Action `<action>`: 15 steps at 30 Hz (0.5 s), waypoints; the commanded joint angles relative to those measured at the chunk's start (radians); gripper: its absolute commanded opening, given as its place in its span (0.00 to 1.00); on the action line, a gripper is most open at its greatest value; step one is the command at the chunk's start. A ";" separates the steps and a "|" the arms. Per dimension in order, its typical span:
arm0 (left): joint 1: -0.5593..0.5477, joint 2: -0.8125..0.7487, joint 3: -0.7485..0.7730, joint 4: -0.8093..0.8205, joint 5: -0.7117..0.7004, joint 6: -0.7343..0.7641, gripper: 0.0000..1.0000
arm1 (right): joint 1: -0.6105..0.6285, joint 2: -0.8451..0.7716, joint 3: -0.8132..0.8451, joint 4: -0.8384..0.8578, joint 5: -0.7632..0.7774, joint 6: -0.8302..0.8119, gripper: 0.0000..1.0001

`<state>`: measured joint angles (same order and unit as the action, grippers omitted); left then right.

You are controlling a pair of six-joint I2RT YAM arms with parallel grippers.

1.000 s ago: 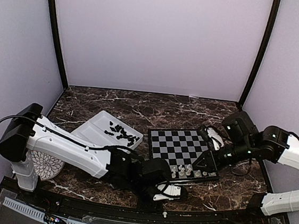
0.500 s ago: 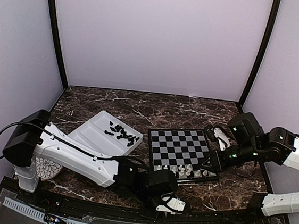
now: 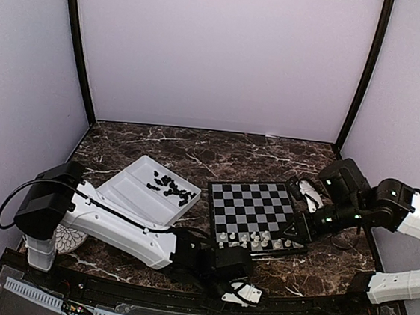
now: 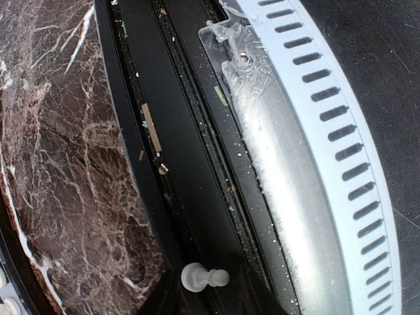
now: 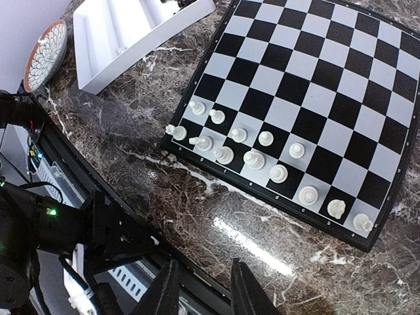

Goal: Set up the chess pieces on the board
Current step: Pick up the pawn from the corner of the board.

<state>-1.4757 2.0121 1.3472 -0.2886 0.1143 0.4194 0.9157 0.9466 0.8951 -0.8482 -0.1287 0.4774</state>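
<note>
White chess pieces [image 5: 254,159], about a dozen, are standing on the board [image 5: 315,79], filling most of the row nearest the arms and part of the next. One of them near the left corner seems to be lying tipped over. Black chess pieces [image 3: 173,187] are sitting in a heap in the white divided tray [image 3: 126,186], in the compartment closest to the board, with the tray just left of the board on the marble table [image 3: 196,150]. A round patterned plate [image 5: 44,56] is resting by the tray's near left end.

One white pawn [image 4: 205,277] is lying on its side off the board, down on the black strip along the table's front edge, between the marble and the white slotted cable duct [image 4: 328,164].

The left gripper [image 3: 245,291] is hanging low over that front edge, close to the pawn. Its fingers are showing at the bottom edge of its own wrist view, apart, on either side of the pawn.

The right gripper [image 5: 205,266] is hovering by the board's right side, its fingers [image 5: 169,289] standing partly apart with nothing between them.
</note>
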 commanded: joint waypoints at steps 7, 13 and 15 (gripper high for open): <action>-0.009 0.019 0.017 -0.025 -0.050 0.039 0.28 | 0.002 0.012 0.016 -0.012 0.022 -0.027 0.29; 0.000 0.014 0.030 -0.026 -0.096 0.010 0.14 | 0.002 0.036 0.035 -0.008 0.024 -0.038 0.28; 0.007 0.005 0.035 -0.026 -0.070 -0.006 0.09 | 0.002 0.039 0.040 -0.011 0.026 -0.041 0.28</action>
<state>-1.4834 2.0300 1.3594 -0.3122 0.0425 0.4465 0.9157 0.9791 0.8997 -0.8639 -0.1146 0.4526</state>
